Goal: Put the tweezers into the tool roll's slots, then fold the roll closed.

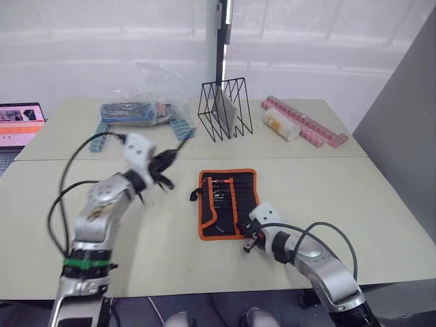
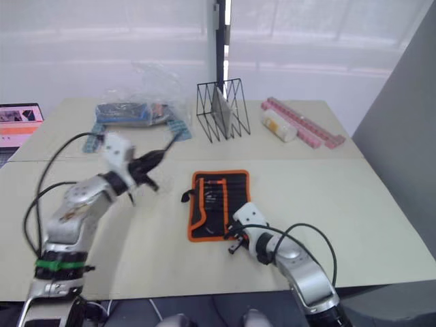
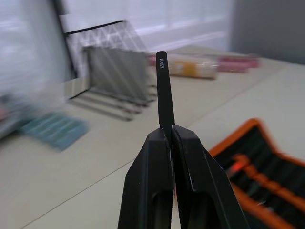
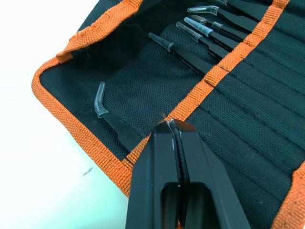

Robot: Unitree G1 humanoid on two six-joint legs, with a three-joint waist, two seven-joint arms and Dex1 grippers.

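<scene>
Your desk point(image 1: 381, 204) is a broad, smooth, pale beige surface, with a seam running across it behind the tool roll point(image 1: 227, 204). The tool roll lies open and flat near the desk's middle: ribbed black woven fabric edged in orange webbing, with an orange band crossing the narrow stitched slots point(image 4: 248, 95). Behind it stands a black wire rack point(image 1: 225, 109) of zigzag rods; to the right of that lie a pale cylindrical container point(image 1: 281, 125) and pink ridged strips point(image 1: 306, 122), and to the left a crinkled clear plastic bag point(image 1: 146, 102) with blue items. Several tweezers point(image 4: 190, 55) sit tucked under the orange band, their tips in clear caps; one with a bent capped tip lies near the roll's corner. Your left hand point(image 3: 167, 131) is raised above the desk left of the roll, fingers closed on one slim matte black tweezer point(image 3: 164, 90) that sticks out beyond them. Your right hand point(image 4: 172, 125) has its fingers pressed together, tips at the roll's orange band by the near edge, with nothing visibly between them.
</scene>
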